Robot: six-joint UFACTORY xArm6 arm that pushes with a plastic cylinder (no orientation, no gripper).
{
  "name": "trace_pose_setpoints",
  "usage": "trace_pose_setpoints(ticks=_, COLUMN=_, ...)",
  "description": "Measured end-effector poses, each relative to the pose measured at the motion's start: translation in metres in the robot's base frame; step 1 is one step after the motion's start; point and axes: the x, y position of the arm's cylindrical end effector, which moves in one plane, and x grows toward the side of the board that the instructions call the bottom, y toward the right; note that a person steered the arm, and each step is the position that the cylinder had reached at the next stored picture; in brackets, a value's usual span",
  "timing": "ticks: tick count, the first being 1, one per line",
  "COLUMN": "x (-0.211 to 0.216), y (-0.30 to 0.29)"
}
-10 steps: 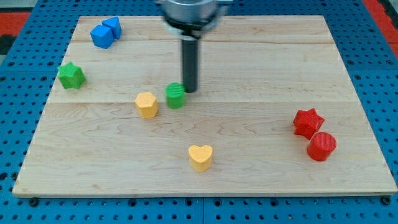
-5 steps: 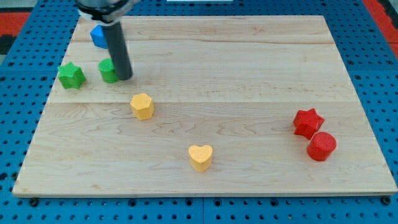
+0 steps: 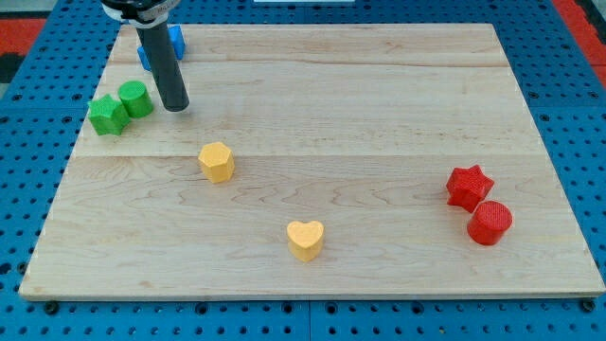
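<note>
My tip [image 3: 175,107] rests on the wooden board [image 3: 379,114] near the view's upper left. A green cylinder [image 3: 135,98] sits just left of it, a small gap apart, and touches a green star [image 3: 107,116] on its left. Partly hidden behind the rod are two blue blocks [image 3: 174,43], toward the view's top. A yellow hexagonal block [image 3: 217,161] lies below and right of the tip.
A yellow heart [image 3: 305,240] sits near the bottom middle. A red star [image 3: 469,186] and a red cylinder [image 3: 490,223] stand together at the right. Blue pegboard [image 3: 28,142] surrounds the board.
The rod swept from the board's middle to the upper left, pushing the green cylinder left until it met the green star. The yellow hexagon shifted slightly left.
</note>
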Motion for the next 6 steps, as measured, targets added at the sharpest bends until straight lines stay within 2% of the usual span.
trace_pose_setpoints(ticks=6, x=-0.003, y=0.0093)
